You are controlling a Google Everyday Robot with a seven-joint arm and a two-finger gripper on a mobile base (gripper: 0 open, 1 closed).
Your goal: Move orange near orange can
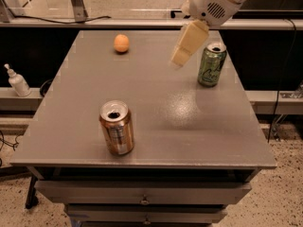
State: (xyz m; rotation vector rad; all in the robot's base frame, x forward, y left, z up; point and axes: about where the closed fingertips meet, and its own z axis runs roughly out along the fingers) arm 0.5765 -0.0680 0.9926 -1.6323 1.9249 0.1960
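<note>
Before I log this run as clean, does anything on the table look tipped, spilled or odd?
Nothing stands out. The orange can and green can stand upright, the orange rests far back, no spill shows, and the gripper hovers beside the green can.

White arm above the far right of the grey matte rectangular surface (156, 122), end effector hanging in the air.
The white rounded plastic arm (215, 4), with a dark vent grille on its wrist housing, comes into view at the top right, above the surface's far right corner. From it the cream-coloured, blocky end effector (182, 53) slants down and leftward. Its tip is clear of the surface, over the far half and right of the middle.
</note>
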